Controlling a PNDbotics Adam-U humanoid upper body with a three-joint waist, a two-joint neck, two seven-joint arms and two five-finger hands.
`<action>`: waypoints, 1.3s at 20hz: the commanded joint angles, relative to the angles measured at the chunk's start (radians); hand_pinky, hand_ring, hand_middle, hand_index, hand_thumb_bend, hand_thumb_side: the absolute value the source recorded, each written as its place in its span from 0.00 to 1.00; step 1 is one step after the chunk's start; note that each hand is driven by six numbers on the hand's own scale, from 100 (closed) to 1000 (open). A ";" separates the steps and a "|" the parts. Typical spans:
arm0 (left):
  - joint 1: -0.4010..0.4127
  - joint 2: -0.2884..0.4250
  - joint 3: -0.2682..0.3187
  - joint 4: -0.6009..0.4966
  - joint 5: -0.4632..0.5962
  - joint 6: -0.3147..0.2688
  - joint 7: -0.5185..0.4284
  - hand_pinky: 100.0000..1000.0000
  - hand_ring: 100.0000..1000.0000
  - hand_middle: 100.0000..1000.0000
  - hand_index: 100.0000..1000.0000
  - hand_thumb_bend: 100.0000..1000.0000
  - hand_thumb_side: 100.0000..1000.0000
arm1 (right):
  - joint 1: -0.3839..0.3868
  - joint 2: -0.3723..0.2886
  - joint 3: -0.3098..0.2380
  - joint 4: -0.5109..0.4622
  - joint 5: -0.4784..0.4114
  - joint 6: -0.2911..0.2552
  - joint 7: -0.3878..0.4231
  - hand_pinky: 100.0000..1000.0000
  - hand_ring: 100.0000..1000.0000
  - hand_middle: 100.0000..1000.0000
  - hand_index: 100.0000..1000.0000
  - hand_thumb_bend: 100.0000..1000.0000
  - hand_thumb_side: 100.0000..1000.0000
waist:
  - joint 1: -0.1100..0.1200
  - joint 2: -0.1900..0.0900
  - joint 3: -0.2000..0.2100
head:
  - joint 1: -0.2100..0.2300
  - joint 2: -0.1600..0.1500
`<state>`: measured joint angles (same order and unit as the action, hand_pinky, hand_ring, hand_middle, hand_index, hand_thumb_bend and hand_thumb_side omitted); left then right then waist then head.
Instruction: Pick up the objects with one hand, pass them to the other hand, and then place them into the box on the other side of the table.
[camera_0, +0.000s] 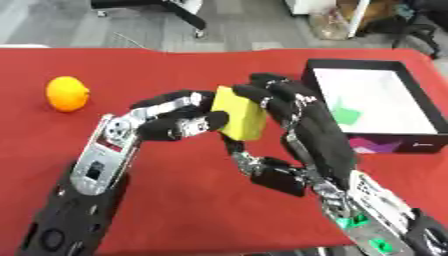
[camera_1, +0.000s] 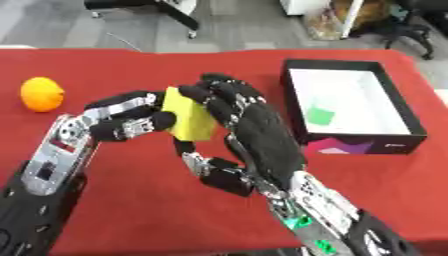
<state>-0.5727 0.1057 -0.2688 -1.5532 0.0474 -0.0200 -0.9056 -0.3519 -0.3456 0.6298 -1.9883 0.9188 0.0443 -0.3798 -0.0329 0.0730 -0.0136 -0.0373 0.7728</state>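
light: bright, even | shadows: faint | focus: soft, blurry throughout

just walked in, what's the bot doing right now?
Mid-handover. Both hands are on a yellow block held above the red table: the left hand curls round its left side, the right hand wraps it from the right. The black box sits at the table's right side with something green already inside. An orange fruit waits at the far left, untouched.

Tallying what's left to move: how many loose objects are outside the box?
2: an orange on the cloth at far left, and a yellow block held between both robot hands, mid-table.
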 joint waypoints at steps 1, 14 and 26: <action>-0.014 0.015 0.001 -0.032 0.013 -0.003 -0.001 0.61 0.52 0.40 0.58 0.00 0.70 | -0.008 -0.008 -0.016 -0.012 -0.014 0.021 -0.030 0.67 0.74 0.45 0.65 0.00 0.10 | 0.002 -0.008 -0.001 | -0.004 -0.003; 0.020 0.067 0.162 0.008 0.112 0.036 -0.001 0.67 0.69 0.68 0.80 0.10 1.00 | 0.008 -0.089 -0.090 -0.012 -0.110 -0.013 -0.233 0.64 0.69 0.40 0.59 0.00 0.11 | 0.003 -0.012 0.003 | -0.045 -0.003; 0.198 0.158 0.449 -0.076 0.124 0.064 0.243 0.65 0.64 0.63 0.77 0.03 0.96 | 0.205 -0.438 -0.320 -0.012 -0.636 0.256 -0.506 0.57 0.79 0.41 0.69 0.00 0.06 | 0.022 0.000 0.035 | -0.163 -0.003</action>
<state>-0.3661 0.2378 0.1534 -1.5949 0.1591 0.0448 -0.6853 -0.1410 -0.7211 0.3404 -1.9900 0.3486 0.2525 -0.8579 -0.0098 0.0815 0.0227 -0.1875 0.7728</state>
